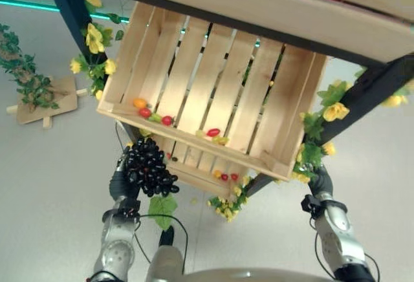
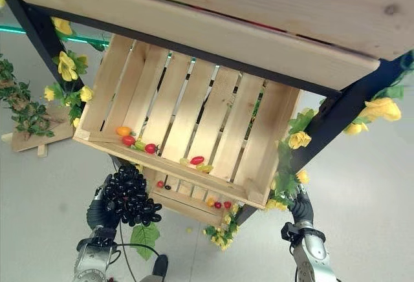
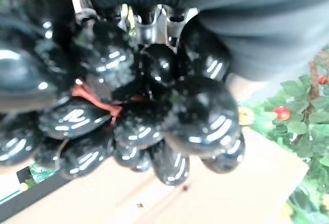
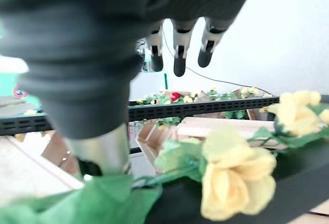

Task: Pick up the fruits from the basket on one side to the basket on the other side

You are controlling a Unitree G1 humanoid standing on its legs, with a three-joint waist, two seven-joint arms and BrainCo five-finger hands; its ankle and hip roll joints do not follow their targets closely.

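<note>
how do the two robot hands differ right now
The left robot hand is closed round a bunch of black grapes; the right robot hand holds nothing, its fingers straight. The left hangs below the wooden crate; the right sits by yellow flowers. Both wear dark ribbed covers.

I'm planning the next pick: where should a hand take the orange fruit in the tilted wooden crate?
Probably pinch the orange fruit across its rounded sides, coming from above through the wooden crate's open face. It rests in the low corner, a red fruit touching it, so that side looks blocked.
</note>
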